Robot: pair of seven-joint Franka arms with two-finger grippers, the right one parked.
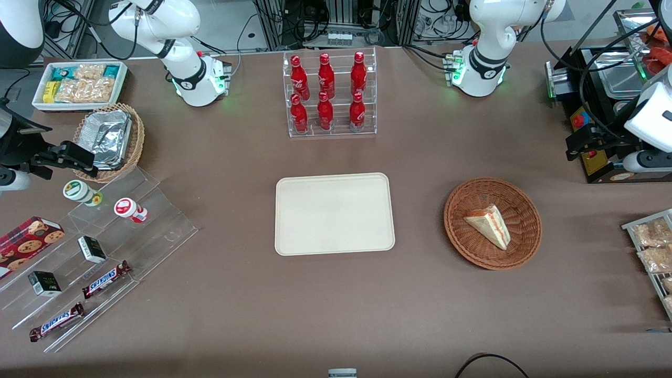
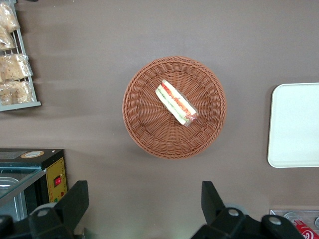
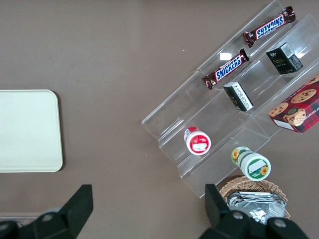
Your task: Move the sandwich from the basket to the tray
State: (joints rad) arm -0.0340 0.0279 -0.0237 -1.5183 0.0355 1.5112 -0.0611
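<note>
The sandwich [image 1: 489,224] [image 2: 176,102], a wrapped wedge of pale bread with red and green filling, lies in the round reddish-brown basket [image 1: 462,233] [image 2: 144,129]. The cream tray [image 1: 334,213] [image 2: 295,124] lies flat beside the basket, toward the parked arm's end, with nothing on it. My gripper [image 1: 577,145] [image 2: 144,199] hangs open high above the table, farther from the front camera than the basket and toward the working arm's end. Nothing sits between its black fingers [image 2: 75,199].
A clear rack of red bottles [image 1: 329,94] stands farther back than the tray. A black machine [image 1: 604,105] sits by my gripper, and a rack of bagged snacks [image 1: 653,252] lies at the working arm's table end. Clear steps with snacks [image 1: 94,252] lie toward the parked arm's end.
</note>
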